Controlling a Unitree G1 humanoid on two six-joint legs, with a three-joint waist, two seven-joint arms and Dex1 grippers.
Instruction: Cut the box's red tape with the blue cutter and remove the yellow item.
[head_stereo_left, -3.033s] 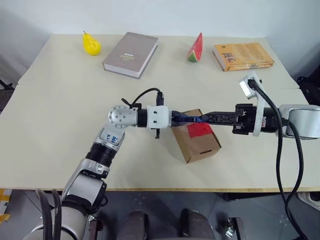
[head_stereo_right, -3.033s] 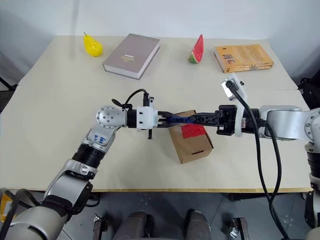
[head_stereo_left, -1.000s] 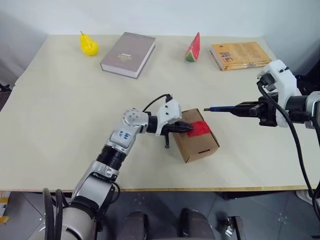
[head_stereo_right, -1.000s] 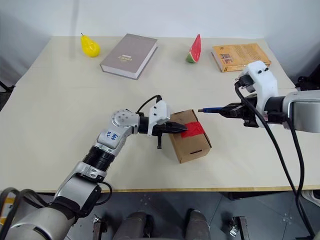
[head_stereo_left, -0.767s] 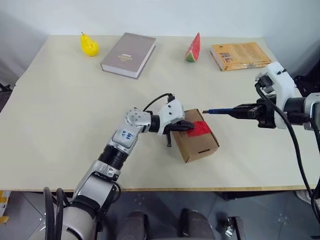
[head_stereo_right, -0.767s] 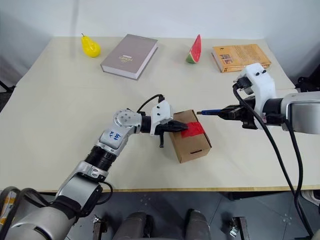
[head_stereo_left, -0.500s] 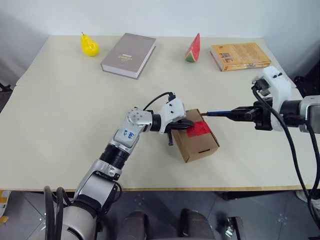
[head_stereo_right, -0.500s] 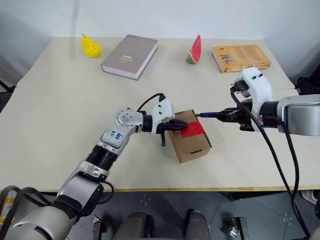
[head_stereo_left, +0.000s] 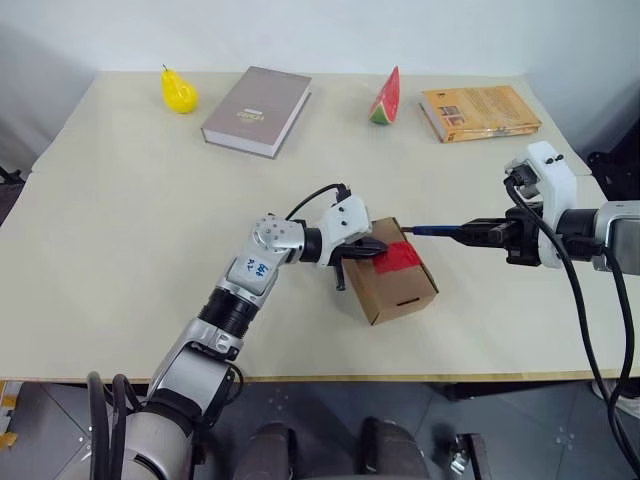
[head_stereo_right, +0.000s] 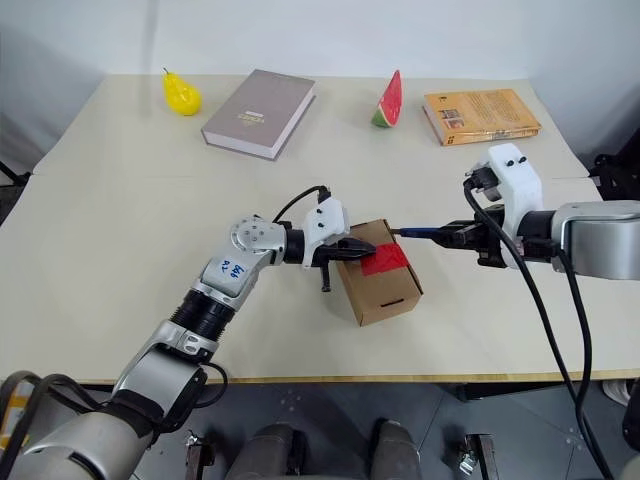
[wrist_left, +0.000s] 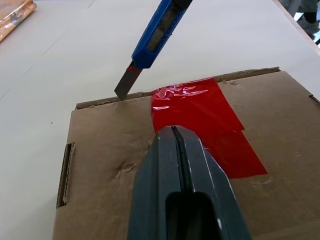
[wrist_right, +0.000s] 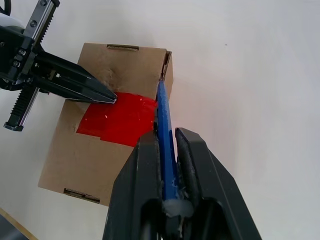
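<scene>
Two tools meet over the small brown cardboard box (head_stereo_left: 392, 285) near the middle of the pale tabletop (head_stereo_left: 150, 220), its long axis running diagonally from the far left toward the near right, with the bright red tape strip (head_stereo_left: 398, 257) across the middle of its top. The right tool (wrist_right: 167, 145) is clamped tight on the slim blue stick cutter (head_stereo_left: 440, 230), which slopes down toward the box along the gripper's line and points left, its grey blade tip at the box's far top edge just beside the tape. The left tool (wrist_left: 175, 131), fingers fully closed and holding nothing, presses its tip down on the tape.
</scene>
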